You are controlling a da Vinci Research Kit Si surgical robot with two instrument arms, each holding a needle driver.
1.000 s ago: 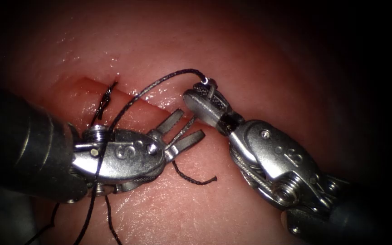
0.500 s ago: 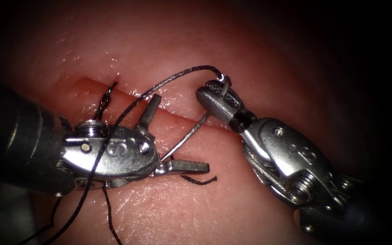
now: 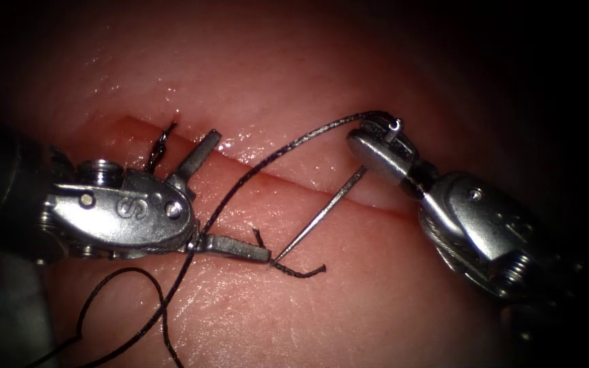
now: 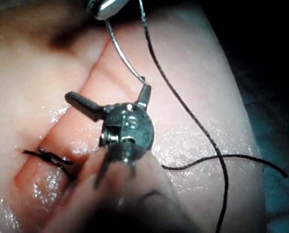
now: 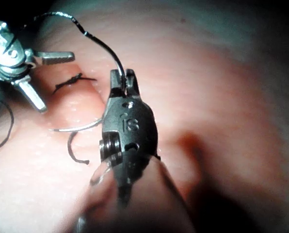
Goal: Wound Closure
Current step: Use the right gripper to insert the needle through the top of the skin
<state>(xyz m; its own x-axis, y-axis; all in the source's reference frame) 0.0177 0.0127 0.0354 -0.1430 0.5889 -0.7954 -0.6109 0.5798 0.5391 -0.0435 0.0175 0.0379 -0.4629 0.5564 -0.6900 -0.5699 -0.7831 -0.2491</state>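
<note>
Right end effector (image 3: 375, 140) is clenched on the needle (image 3: 322, 215) near its thread end; its shaft slants across the cut (image 3: 294, 182) — tip beside the left end effector (image 3: 230, 197), spread wide, grasping nothing.

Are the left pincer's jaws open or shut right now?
Open. The left pincer has its two jaws spread wide in a V, one above the cut, one beside the needle tip, holding nothing.

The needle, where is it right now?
In the endoscope view the needle is held near its thread end by the right tool, free above the cut, its tip beside the open left tool.
</note>
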